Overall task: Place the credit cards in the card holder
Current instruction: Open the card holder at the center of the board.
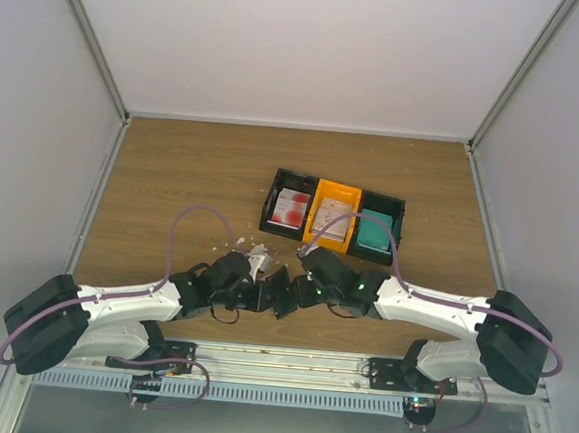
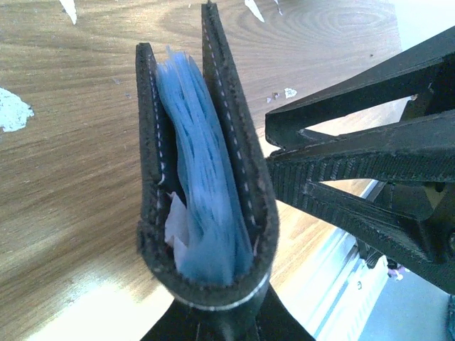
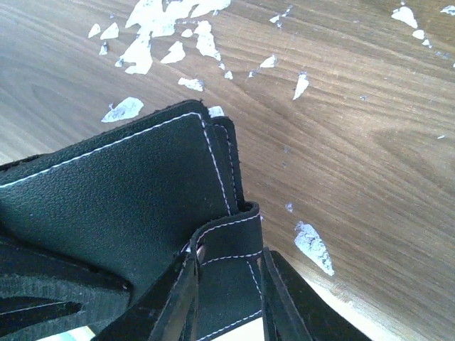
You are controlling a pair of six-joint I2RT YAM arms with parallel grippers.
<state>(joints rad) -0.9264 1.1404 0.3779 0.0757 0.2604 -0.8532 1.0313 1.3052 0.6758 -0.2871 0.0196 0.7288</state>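
Prising the holder open is the step in hand, as I judge it. At the left, the left pincer [image 1: 249, 282] is clamped tight on the fold of the small black stitched folding card holder [image 2: 242, 170]. It holds the holder clear of the brown wood-grain bench [image 1: 171, 187], near the front edge, between the two arms. A pale blue lining [image 2: 202, 185] shows in the narrow gap between the covers (barely a slot as yet). The covers stand on edge, the mouth points straight away from the left pincer, and the long axis seems to run from fold to mouth along that pincer's line.

The right pincer [image 3: 229, 264], partly closed, has its fingers still apart at a narrow stitched flap of one cover. Farther back and right, the thin plastic credit cards [image 1: 292, 209] (red-and-white, pale, teal) lie in a row of black and orange open-top bins [image 1: 271, 190].

The next move calls for gripping the flap and drawing that cover aside. The right pincer must then let go and fetch a card while the left holds steady.
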